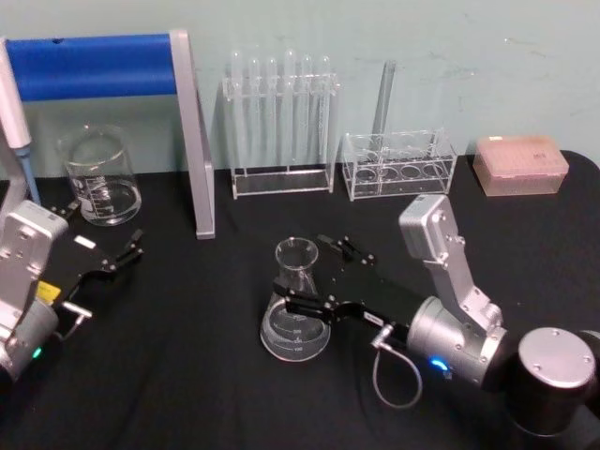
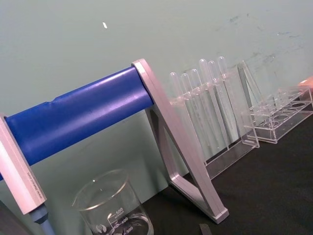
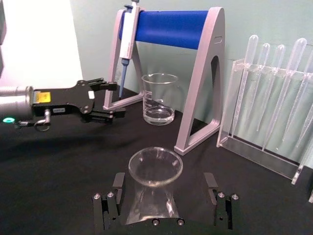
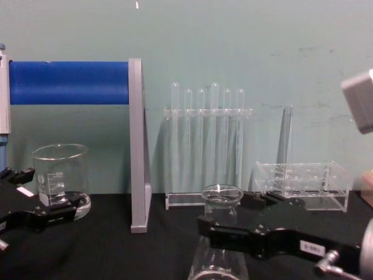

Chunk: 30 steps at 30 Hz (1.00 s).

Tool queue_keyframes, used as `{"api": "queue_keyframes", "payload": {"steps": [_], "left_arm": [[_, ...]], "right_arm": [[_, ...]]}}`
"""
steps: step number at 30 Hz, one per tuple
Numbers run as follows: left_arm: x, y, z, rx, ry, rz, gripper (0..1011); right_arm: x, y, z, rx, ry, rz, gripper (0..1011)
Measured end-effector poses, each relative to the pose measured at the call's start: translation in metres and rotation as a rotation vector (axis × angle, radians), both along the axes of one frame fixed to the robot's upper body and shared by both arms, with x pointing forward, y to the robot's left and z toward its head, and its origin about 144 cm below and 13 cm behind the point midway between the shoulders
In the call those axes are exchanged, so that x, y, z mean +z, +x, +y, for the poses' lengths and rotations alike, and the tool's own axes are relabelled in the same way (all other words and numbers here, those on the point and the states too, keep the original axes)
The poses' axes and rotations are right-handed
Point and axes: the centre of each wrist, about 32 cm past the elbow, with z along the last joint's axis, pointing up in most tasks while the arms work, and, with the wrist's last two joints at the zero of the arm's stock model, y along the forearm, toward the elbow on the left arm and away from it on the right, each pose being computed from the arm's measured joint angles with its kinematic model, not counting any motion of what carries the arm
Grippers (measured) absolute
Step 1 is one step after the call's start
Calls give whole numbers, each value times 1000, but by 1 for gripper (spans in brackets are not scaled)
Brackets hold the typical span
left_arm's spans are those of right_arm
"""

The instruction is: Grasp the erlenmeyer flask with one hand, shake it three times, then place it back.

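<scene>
Right wrist view shows right gripper point(image 3: 164, 205) jaws spread wide, erlenmeyer flask point(image 3: 154, 188) neck between them, gap on each side. Head view shows flask base on black worktop point(image 1: 187, 375). Chest view cuts flask base off at lower edge. Contact of far jaw with glass hard to tell. Right arm reaches low across worktop. Left gripper point(image 1: 117, 258) open, idle near beaker point(image 1: 98, 178).

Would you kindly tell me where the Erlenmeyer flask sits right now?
In the head view the Erlenmeyer flask stands on the black table, centre front, between the open fingers of the right end effector, forward of the test tube rack.
</scene>
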Motion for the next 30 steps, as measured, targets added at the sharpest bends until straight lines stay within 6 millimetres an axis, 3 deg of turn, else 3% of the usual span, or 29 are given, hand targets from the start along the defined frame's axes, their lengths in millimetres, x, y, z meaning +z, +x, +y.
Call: {"api": "queue_keyframes", "payload": {"steps": [17,25,30], "left_arm": [[0,0,0,0,0,0,1001],[0,0,0,0,0,0,1001],[0,0,0,0,0,0,1001]], "right_arm": [[2,-16,-55,73,-29,15,1000],[7,-21,-73,-73,-18,-5,1000],[8,-19,-71,-209,13,-32,1000]]}}
